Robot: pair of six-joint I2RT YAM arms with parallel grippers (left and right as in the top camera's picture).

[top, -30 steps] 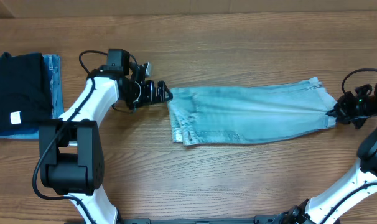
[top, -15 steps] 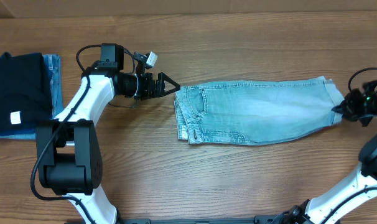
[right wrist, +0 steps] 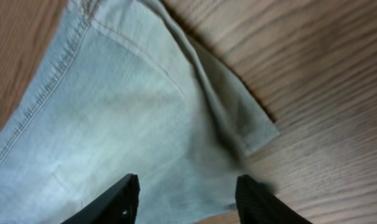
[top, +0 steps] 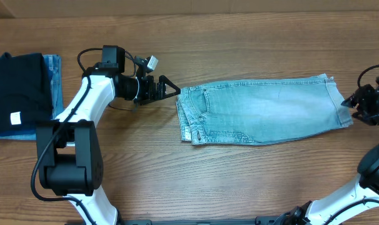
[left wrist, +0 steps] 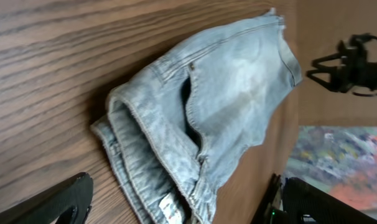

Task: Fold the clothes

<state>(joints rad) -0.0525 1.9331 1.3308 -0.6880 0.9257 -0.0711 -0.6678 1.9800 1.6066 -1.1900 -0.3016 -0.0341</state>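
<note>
Off at the left edge of the wooden table (top: 239, 37) sits a folded black garment (top: 17, 87) with a small white tag (top: 15, 117), and a darker blue denim piece (top: 52, 69) peeks out beneath it. That pile is well apart from the work, with the left arm's white link between the two. The denim shorts (top: 258, 112) lie flat across the middle and right of the table, doubled over lengthwise into one long pale-blue strip. The left end shows stacked layered edges and a pocket seam, and the right end a stitched hem with one corner sticking out. The left gripper (top: 169, 89) hangs just beside the left end with its fingers spread, touching no cloth. The right gripper (right wrist: 185, 196) is spread too, at the hem end; whether it brushes the fabric I can't quite make out.
</note>
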